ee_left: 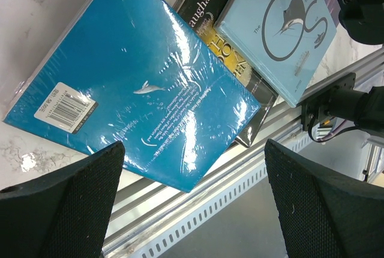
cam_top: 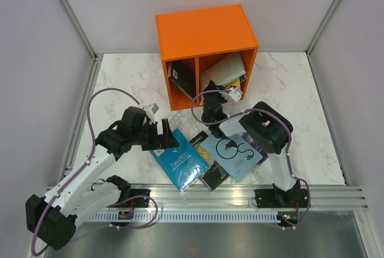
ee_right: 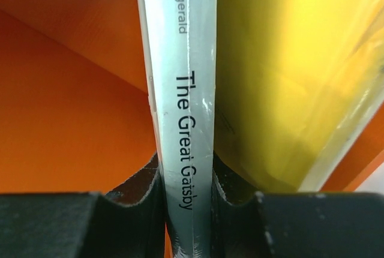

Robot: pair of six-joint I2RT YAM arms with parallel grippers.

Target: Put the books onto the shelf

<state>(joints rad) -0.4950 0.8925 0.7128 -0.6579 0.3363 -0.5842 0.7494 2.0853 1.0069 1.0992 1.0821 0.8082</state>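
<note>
one grey book (ee_right: 183, 90) clamped in right pincer (ee_right: 187, 207) inside shelf (ee_right: 66, 126); left pincer (ee_left: 192, 204) apart over teal book (ee_left: 138, 84).

A robotics lab test cell is indicated: a marble-patterned tabletop (cam_top: 120, 84) is enclosed by plain pale panels (cam_top: 36, 60) in aluminium framing (cam_top: 71, 12), and a cabled left arm (cam_top: 90, 174) and right arm (cam_top: 273, 150) are bolted to a slotted aluminium rail (cam_top: 210, 201).

Your white-and-black left arm (cam_top: 90, 171) reaches toward 2 o'clock, wrist tipped down over the tabletop, left jaws spread wide. Your right arm (cam_top: 270, 131) bends toward 11 o'clock, right jaws clamped on a pale grey paperback book (ee_right: 186, 108) by its spine.
</note>
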